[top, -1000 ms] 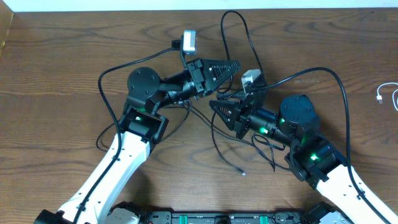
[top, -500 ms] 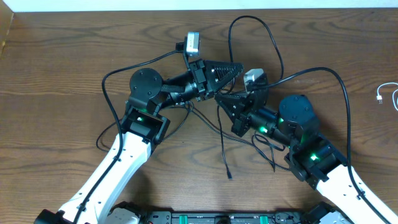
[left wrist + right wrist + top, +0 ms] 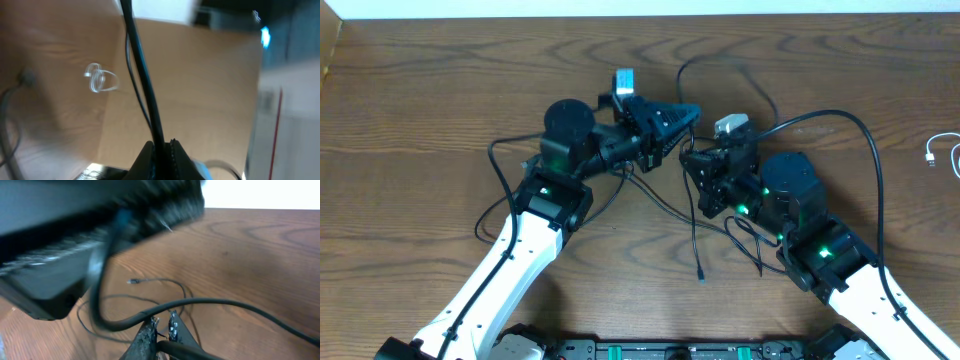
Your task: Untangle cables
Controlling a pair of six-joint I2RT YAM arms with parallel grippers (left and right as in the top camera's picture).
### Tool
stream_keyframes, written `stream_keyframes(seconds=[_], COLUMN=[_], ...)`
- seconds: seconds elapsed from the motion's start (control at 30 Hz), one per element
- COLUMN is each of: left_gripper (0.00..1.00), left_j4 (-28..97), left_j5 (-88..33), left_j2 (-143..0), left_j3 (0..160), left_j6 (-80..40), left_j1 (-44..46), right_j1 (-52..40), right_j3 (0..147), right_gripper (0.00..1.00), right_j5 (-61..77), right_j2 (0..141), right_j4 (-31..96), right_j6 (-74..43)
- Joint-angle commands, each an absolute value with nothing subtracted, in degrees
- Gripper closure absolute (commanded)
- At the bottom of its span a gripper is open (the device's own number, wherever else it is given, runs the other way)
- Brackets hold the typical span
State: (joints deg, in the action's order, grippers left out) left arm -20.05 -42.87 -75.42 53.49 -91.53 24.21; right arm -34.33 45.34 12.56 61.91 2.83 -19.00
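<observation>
Overhead, the left gripper (image 3: 690, 112) and right gripper (image 3: 690, 163), each with jaws clamped on the black cables (image 3: 695, 230) above the table (image 3: 420, 120), nearly touch; a hard pull could tighten the tangle or cause a collision.

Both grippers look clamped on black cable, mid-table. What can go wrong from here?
1. Left gripper and right gripper sit almost touching in the overhead view, each shut on black cable. A pull apart could clash them or strain the cord.
2. The loose plug end lies near cable loops beside the right arm. Dragging it might snag there and retangle.
</observation>
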Motion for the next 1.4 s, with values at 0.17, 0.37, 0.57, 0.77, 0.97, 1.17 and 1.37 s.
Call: stream_keyframes(seconds=[0.17, 0.37, 0.57, 0.77, 0.97, 1.17, 1.37], left_gripper=[0.92, 0.92, 0.92, 0.92, 0.92, 0.92, 0.92], left_j4=[-17.2, -17.2, -17.4, -17.4, -17.4, -17.9, -19.4], left_j5=[-37.9, -37.9, -37.9, -37.8, -36.6, -39.0, -41.6], left_j2=[-75.1, -75.1, -75.1, -75.1, -75.1, -75.1, -75.1], left_j3=[54.2, 54.2, 54.2, 54.2, 54.2, 54.2, 54.2], left_j6=[-99.4, -103.7, -103.9, -103.8, -103.8, -104.1, -104.3], left_j1=[24.3, 24.3, 24.3, 24.2, 24.1, 24.3, 24.4], right_j1=[-34.6, -34.6, -34.6, -34.6, -34.6, -34.6, -34.6], right_j3=[45.8, 45.8, 45.8, 45.8, 45.8, 45.8, 45.8], right_gripper=[0.88, 0.77, 0.69, 0.64, 0.61, 0.59, 0.60], right_j5=[14.2, 14.5, 15.4, 15.6, 17.3, 14.3, 13.8], right_j2=[61.8, 61.8, 61.8, 61.8, 61.8, 61.8, 61.8], right_j4=[4.8, 4.5, 4.4, 4.2, 4.2, 4.0, 2.7], right_j6=[-10.7, -10.2, -10.2, -10.2, -10.3, -10.2, -11.4])
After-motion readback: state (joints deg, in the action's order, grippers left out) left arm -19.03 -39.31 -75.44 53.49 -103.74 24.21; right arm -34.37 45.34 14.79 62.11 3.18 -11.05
